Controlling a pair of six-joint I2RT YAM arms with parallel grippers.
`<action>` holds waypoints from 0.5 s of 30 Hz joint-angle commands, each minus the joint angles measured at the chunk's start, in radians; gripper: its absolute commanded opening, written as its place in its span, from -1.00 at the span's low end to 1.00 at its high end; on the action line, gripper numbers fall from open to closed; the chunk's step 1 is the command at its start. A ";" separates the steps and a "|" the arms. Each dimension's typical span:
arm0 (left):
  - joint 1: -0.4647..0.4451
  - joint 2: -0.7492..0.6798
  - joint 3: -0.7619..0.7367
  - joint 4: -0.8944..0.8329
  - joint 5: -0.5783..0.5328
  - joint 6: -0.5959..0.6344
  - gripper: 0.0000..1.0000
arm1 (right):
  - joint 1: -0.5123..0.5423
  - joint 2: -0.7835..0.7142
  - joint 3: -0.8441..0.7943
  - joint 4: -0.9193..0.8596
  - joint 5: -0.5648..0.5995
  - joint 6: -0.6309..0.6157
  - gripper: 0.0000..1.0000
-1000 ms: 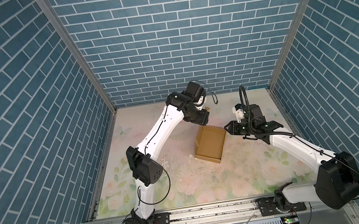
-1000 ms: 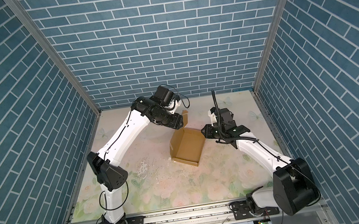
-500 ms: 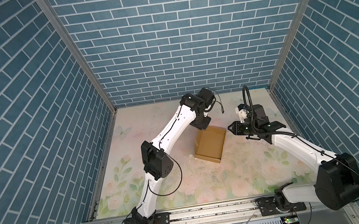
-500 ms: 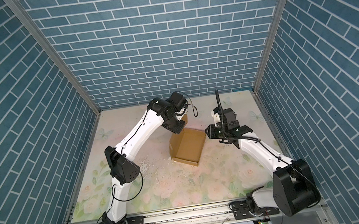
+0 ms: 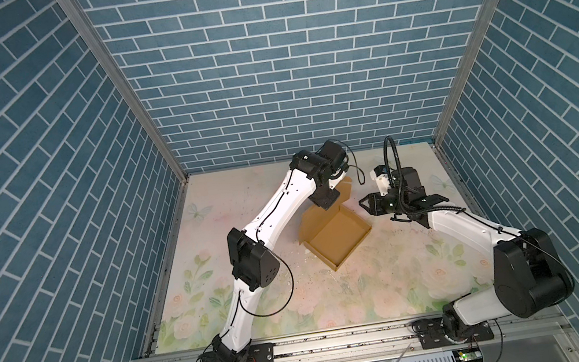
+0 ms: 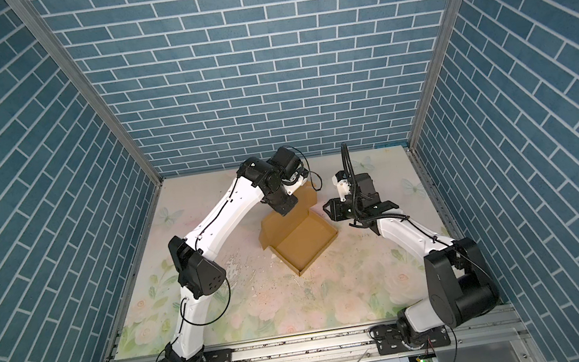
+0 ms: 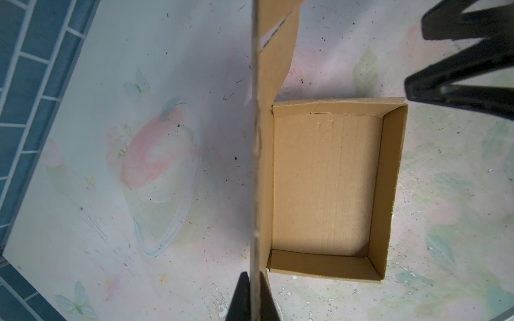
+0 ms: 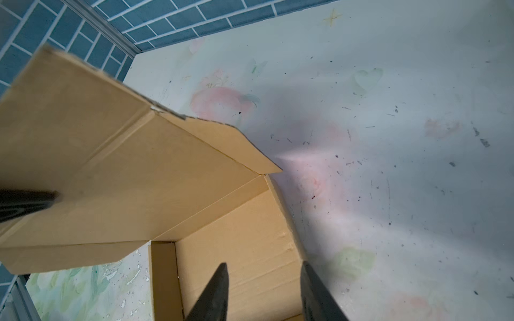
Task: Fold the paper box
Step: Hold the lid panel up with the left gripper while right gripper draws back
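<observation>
Paper box (image 5: 338,236), brown corrugated cardboard: lid (image 8: 116,172) upright along its upper-left side, clamped by my left fingers (image 7: 241,301); right fingers (image 8: 217,291) parted, at its right.

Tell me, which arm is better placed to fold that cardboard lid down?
Probably the left: the left pincer is shut on the raised lid of the paper box and could swing it down. The right pincer hangs open beside the box, holding nothing.

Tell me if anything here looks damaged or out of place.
Only wear: the table is scuffed, with white flakes beside the box, and the lid has a ragged edge. The box sits askew to the table's edges.
</observation>
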 commanded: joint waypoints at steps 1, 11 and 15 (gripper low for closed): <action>0.001 0.005 0.030 0.011 -0.001 0.093 -0.84 | -0.008 0.008 0.023 0.068 -0.058 -0.065 -0.14; 0.010 0.029 0.086 0.017 0.064 0.168 -0.84 | -0.015 0.061 0.111 0.013 -0.048 -0.217 -0.14; 0.015 0.034 0.083 0.015 0.078 0.177 -0.84 | -0.027 0.089 0.153 0.005 -0.059 -0.242 -0.14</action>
